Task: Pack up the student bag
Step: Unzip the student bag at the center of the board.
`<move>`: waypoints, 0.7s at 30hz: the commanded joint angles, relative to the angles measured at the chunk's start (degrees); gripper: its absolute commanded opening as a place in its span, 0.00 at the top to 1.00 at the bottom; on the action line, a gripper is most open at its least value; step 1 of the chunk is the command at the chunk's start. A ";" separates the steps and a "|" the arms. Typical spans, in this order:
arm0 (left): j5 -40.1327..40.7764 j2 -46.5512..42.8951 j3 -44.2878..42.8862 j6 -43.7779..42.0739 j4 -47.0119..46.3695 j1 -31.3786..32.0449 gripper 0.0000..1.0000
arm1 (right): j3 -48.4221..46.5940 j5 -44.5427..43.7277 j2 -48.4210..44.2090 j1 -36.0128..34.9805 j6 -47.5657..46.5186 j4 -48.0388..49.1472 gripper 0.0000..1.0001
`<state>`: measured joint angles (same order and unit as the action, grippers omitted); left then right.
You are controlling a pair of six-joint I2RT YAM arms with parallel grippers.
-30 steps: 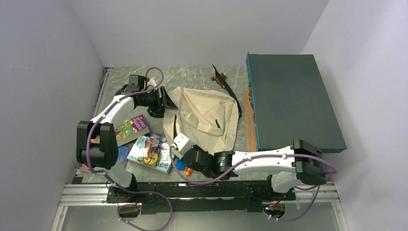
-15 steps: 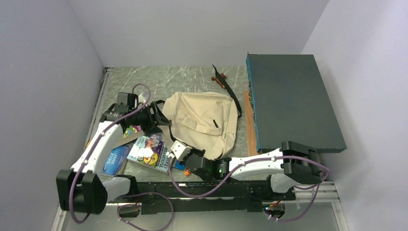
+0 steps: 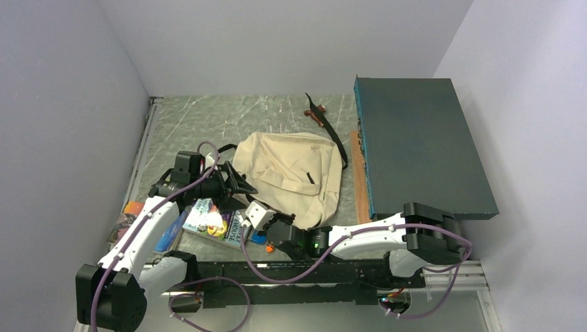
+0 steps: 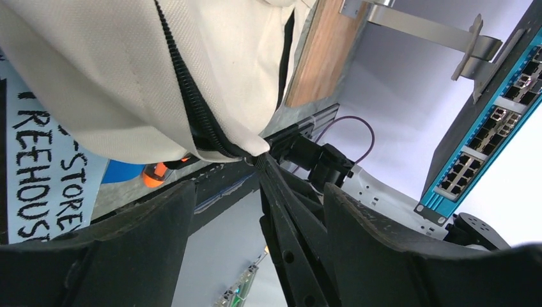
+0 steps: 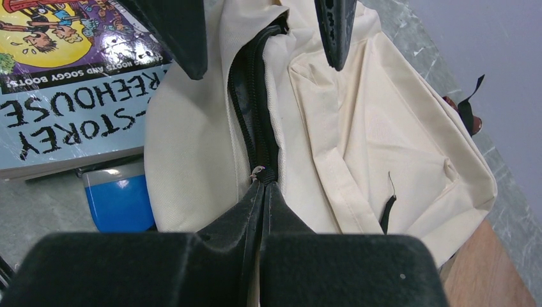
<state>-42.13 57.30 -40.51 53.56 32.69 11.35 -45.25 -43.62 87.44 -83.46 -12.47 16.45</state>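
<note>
The beige student bag (image 3: 294,173) lies flat in the middle of the table, its black zip running to the near-left corner. My right gripper (image 3: 263,216) is shut on the zip's end (image 5: 262,174) at that corner. In the right wrist view (image 5: 262,188) the two pads are pressed together. My left gripper (image 3: 242,187) is open and empty. Its fingers (image 5: 182,32) straddle the zip line just above the bag's left edge. In the left wrist view (image 4: 255,192) the bag (image 4: 108,70) fills the top.
A purple and blue Treehouse book (image 3: 216,221) lies left of the bag, over a blue book (image 3: 168,234). A small orange and blue item (image 3: 258,238) sits under the bag's corner. A big dark teal box (image 3: 422,145) and a wooden board (image 3: 358,176) stand on the right.
My left arm swung from the bag's far-left side toward the near edge, letting the raised flap drop flat. Its open gripper now sits by the zip corner. My right gripper kept its hold.
</note>
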 commanded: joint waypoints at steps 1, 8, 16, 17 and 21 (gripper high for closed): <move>1.80 0.89 -1.42 3.22 -4.57 2.25 0.26 | -2.04 -1.12 -0.53 -0.18 -0.64 3.06 1.00; 5.98 4.87 -3.99 2.28 -5.32 6.10 0.45 | -2.18 -0.86 -0.95 -0.16 -0.66 2.24 1.00; 11.43 11.40 -8.69 -5.14 -5.37 6.09 0.82 | -2.45 1.26 -2.64 -1.11 1.04 -4.98 1.00; 11.35 12.94 -9.95 -6.28 -4.81 6.05 0.97 | -2.47 1.39 -2.55 -1.36 1.04 -6.25 1.00; 14.49 16.21 -16.98 -12.21 -2.00 5.15 1.00 | -3.65 4.99 -0.61 -1.73 1.05 -15.23 1.00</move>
<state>-32.69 71.88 -50.28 48.71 30.57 17.41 -45.93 -42.13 87.11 -84.36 -12.10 9.85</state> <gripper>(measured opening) 0.018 0.008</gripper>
